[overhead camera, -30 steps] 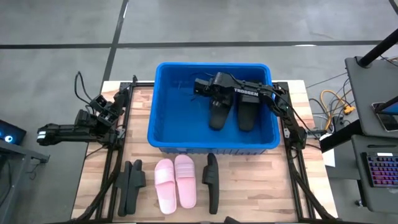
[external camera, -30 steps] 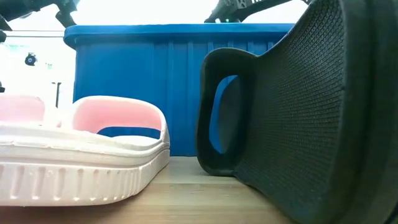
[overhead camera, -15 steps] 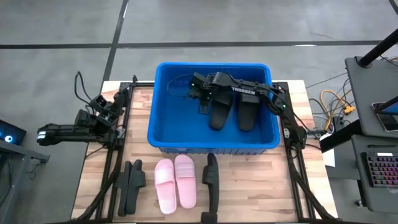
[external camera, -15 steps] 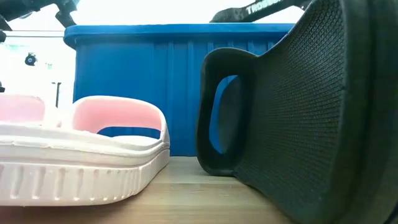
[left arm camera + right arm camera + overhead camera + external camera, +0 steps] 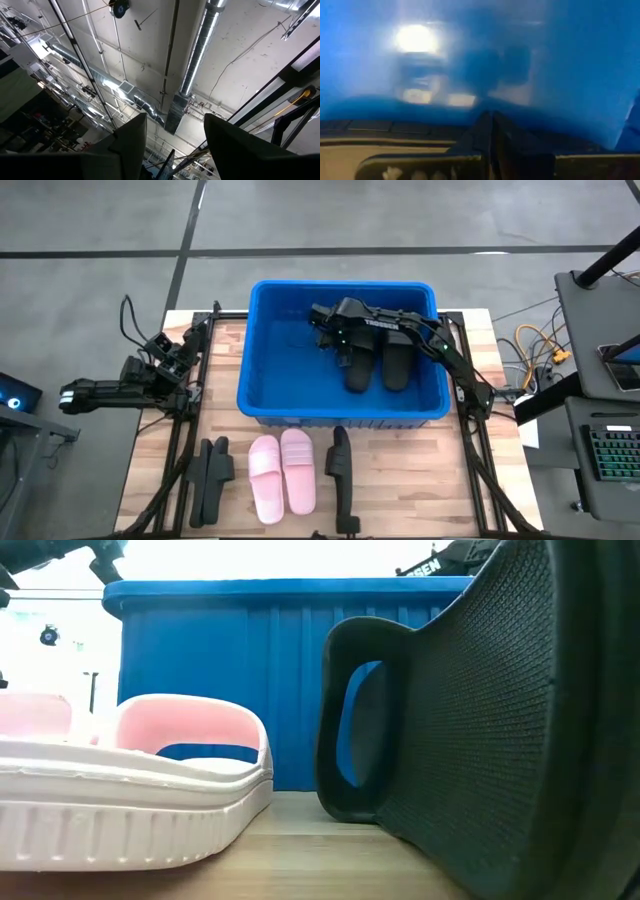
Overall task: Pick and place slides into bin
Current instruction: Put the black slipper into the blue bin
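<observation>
A: Right end effector (image 5: 328, 332) status?

B: Inside the bin (image 5: 262, 395), over the far half of the floor. In the right wrist view the fingers (image 5: 492, 137) sit together with no gap, nothing between them, blue bin floor right in front.

A: Slides near it?

B: Two black slides (image 5: 376, 357) lie flat in the bin, side by side. The nearer one touches or sits just under the end effector; can't tell which from the high view. The other is just beyond it, toward the bin's right wall.

A: Rest of the slides?

B: On the surface (image 5: 410, 475), outside the bin's front wall, well apart from the right end effector. Pink pair (image 5: 282, 470) lies flat, straps up, roughly straight out from the bin's left half. A black slide on edge (image 5: 340, 475) stands just right of the pink pair. Two more black ones on edge (image 5: 211, 477) sit left of the pink pair, leaning together.

A: Low view?

B: Pink slide (image 5: 135, 790) at the left, black slide (image 5: 470, 730) filling the right, bin wall (image 5: 240, 670) behind both. Part of the right arm shows above the rim.

A: Left end effector (image 5: 166, 352)?

B: Parked off the surface's left edge, well apart from every slide. Its wrist view looks up at the ceiling; fingers (image 5: 131, 142) stand apart, holding nothing.
</observation>
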Tool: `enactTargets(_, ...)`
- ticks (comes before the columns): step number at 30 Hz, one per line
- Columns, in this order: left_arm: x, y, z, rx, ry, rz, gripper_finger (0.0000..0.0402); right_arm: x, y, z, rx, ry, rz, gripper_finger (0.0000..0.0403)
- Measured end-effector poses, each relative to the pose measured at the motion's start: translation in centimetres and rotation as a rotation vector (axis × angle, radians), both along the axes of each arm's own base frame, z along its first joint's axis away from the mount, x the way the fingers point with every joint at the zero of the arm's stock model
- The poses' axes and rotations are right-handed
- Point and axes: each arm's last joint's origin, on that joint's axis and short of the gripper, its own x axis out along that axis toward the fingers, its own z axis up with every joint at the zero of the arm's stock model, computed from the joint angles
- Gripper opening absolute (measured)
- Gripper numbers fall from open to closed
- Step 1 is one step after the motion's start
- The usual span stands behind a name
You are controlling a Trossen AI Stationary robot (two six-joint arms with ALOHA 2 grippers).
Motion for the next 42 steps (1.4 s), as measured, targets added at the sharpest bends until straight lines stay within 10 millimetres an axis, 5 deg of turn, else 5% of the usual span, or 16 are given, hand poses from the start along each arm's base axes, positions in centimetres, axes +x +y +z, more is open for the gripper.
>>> enactTargets(11, 0.1, 0.0, -0.1, -0.001, 0.010, 0.000, 0.0183, -0.8, 0.5, 0.2, 0.059, 0.086, 0.176, 0.0009)
enactTargets(16, 0.1, 0.0, -0.1, -0.001, 0.010, 0.000, 0.0183, -0.8, 0.5, 0.4, 0.052, 0.076, 0.123, 0.0009)
enactTargets(28, 0.1, 0.0, -0.1, -0.001, 0.010, 0.000, 0.0183, 0.3, 0.0, 4.0, 0.014, -0.051, 0.059, 0.0030)
enactTargets(32, 0.1, 0.0, -0.1, -0.001, 0.010, 0.001, 0.0183, 0.6, 0.2, 6.4, 0.054, -0.139, -0.043, 0.0079)
enactTargets(36, 0.1, 0.0, -0.1, 0.000, 0.010, 0.001, 0.0183, 1.0, 1.8, 10.2, 0.277, -0.337, -0.169, 0.0139)
enactTargets(39, 0.1, 0.0, -0.1, 0.001, 0.009, 0.000, 0.0183, 1.0, 5.0, 13.4, 0.402, -0.474, -0.122, 0.0168)
enactTargets(42, 0.1, 0.0, -0.1, 0.005, 0.010, -0.004, 0.0183, 0.7, 9.4, 17.0, 0.328, -0.552, -0.051, 0.0176)
